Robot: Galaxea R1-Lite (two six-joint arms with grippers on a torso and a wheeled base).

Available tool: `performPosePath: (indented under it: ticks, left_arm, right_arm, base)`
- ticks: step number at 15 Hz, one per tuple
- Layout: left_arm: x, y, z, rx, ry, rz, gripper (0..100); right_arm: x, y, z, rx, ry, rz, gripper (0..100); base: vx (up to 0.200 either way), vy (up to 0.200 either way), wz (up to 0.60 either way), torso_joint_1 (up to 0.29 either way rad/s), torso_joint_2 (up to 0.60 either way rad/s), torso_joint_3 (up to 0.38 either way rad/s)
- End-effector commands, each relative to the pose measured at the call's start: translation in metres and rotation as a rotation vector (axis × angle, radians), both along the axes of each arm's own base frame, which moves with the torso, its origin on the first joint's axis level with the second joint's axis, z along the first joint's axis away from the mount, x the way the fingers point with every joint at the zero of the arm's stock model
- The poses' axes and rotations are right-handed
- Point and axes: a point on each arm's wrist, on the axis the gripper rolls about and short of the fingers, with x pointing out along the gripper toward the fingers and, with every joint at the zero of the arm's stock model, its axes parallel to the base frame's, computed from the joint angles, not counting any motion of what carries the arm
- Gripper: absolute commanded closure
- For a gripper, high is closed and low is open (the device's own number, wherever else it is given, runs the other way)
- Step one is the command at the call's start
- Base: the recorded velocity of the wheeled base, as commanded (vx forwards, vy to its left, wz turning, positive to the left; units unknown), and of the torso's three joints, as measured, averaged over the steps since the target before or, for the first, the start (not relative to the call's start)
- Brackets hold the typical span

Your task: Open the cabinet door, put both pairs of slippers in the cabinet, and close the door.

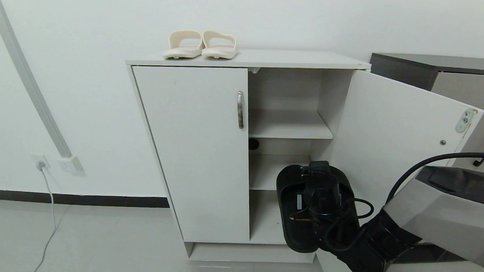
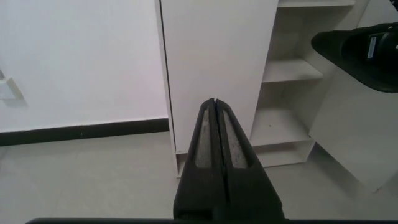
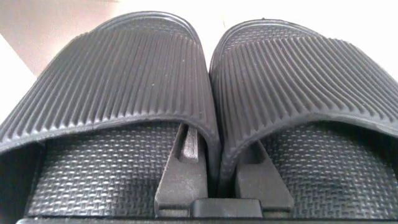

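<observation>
The white cabinet (image 1: 193,150) stands with its right door (image 1: 391,133) swung open and its left door shut. A cream pair of slippers (image 1: 201,45) rests on the cabinet top. My right gripper (image 1: 318,187) is shut on a black pair of slippers (image 1: 293,210), held in front of the open lower shelves. In the right wrist view its fingers (image 3: 186,168) pinch the inner edges of the black slippers (image 3: 137,81) together. My left gripper (image 2: 215,124) is shut on nothing, low and left of the cabinet (image 2: 217,62), with the black slippers (image 2: 360,53) in the distance.
The open half holds bare shelves (image 1: 286,125). A grey cabinet (image 1: 437,74) stands behind the open door. A wall socket with a cable (image 1: 39,163) sits at the lower left. Bare floor lies in front of the cabinet.
</observation>
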Motion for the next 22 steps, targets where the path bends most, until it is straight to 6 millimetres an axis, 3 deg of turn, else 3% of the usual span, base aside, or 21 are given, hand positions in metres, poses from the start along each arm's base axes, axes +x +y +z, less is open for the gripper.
performPosePath:
  ticks: [1,6,15,22]
  left_arm:
    - [0.000,0.000,0.000,-0.002,0.002,-0.001,100]
    - [0.000,0.000,0.000,-0.006,0.002,0.001,100]
    - [0.000,0.000,0.000,-0.006,0.001,0.002,100]
    - [0.000,0.000,0.000,-0.006,0.001,0.001,100]
  right_arm:
    - [0.007,-0.008,-0.003,0.001,0.008,-0.010,100]
    - [0.015,-0.012,-0.015,-0.010,0.031,-0.019,100]
    - [0.015,-0.011,-0.015,-0.003,0.017,-0.018,100]
    - [0.007,0.020,-0.007,0.042,-0.013,0.115,100]
  base:
    - [0.000,0.000,0.00,0.000,0.00,0.000]
    - [0.000,0.000,0.00,0.000,0.00,0.000]
    - [0.000,0.000,0.00,0.000,0.00,0.000]
    - [0.000,0.000,0.00,0.000,0.00,0.000]
